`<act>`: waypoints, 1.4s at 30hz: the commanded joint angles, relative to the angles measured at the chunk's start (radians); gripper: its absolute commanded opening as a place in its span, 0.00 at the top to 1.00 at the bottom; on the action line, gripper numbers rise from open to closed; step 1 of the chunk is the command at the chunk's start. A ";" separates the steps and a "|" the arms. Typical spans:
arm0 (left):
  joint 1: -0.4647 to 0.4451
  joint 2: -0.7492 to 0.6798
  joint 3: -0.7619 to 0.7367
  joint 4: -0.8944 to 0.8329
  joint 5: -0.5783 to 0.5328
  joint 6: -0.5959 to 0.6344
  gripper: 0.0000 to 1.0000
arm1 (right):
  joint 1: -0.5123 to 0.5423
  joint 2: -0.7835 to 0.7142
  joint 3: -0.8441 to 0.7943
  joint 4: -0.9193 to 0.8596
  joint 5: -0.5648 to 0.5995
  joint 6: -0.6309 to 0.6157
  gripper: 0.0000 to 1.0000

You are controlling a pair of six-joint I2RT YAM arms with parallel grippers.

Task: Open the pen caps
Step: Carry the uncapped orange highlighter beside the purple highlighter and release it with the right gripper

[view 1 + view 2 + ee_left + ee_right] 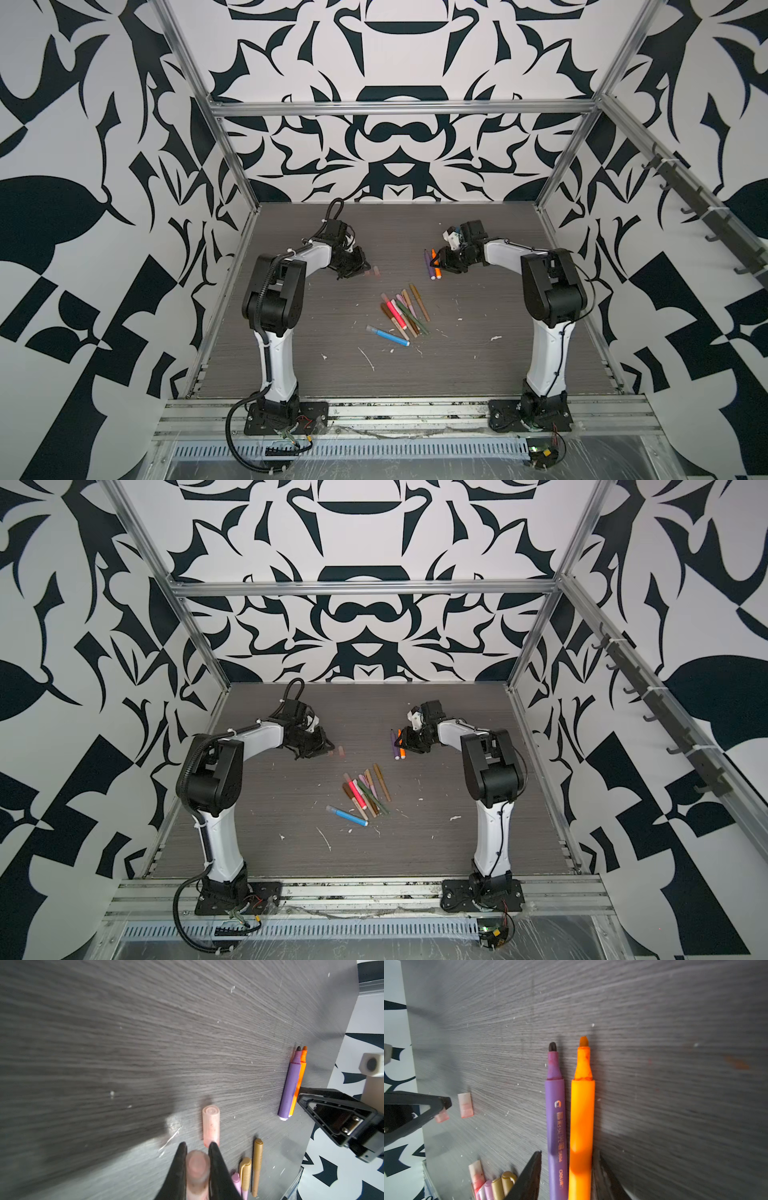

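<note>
My left gripper (197, 1145) is shut on a pale pinkish pen cap (197, 1165); it hangs low at the table's back left (365, 266). A second pinkish cap (211, 1124) lies on the table just beyond its fingertips, also seen in a top view (376, 271). At the back right, a purple pen (555, 1115) and an orange pen (581, 1115) lie side by side, uncapped, tips bare. My right gripper (569, 1157) stands open astride both pens' middles, with a gap beside the purple one (434, 262).
A pile of capped pens (401, 311), pink-red, olive, tan, brown and lilac, lies mid-table, with a blue pen (388, 336) nearer the front. White flecks of debris (368, 359) dot the grey table. Aluminium frame posts (232, 166) and patterned walls close in the sides.
</note>
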 commanded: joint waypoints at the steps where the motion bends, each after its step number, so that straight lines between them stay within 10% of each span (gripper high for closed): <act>1: -0.006 0.024 -0.005 -0.006 0.017 -0.010 1.00 | -0.006 -0.022 0.019 0.019 -0.051 0.031 0.56; 23: -0.014 0.047 0.004 -0.005 0.022 -0.014 1.00 | -0.018 -0.070 -0.022 0.004 0.054 0.051 0.36; 42: -0.014 0.047 -0.006 0.005 0.013 -0.017 0.69 | -0.018 -0.065 -0.048 0.033 -0.063 0.081 0.40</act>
